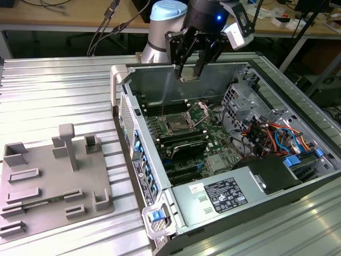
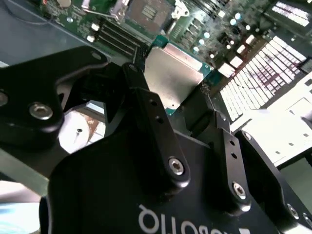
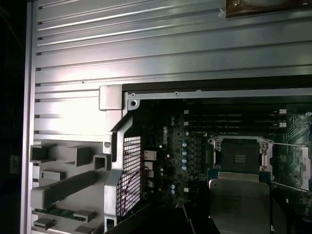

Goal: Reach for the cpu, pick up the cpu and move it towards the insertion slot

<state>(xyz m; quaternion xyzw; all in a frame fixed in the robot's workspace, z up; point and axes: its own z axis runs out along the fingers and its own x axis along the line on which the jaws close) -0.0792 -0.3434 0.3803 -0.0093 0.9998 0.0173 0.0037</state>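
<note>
You had the gripper [image 1: 189, 70] clenched on the cpu [image 2: 176, 77], carried in the air above the open computer case [image 1: 256, 176], near its far long side wall. In the second wrist view the two black fingers [image 2: 151, 124] pinched the chip by opposite edges, its silvery top facing the camera. The insertion slot [image 1: 176, 126] lay below on the motherboard [image 1: 213, 144], its frame apparently open, though the exterior view was too coarse to confirm the latch levers.

Treat the chip as light, rigid and flat, with a smooth metal lid that would slip under a weak pinch; the underside contacts are likely fragile, so hold only the rim.

The case rested on a ribbed metal table [image 1: 58, 96], beside a grey fixture plate [image 1: 53, 181]. Cables [image 1: 272, 136] and a drive cage [image 1: 242, 98] crowded the board.
</note>
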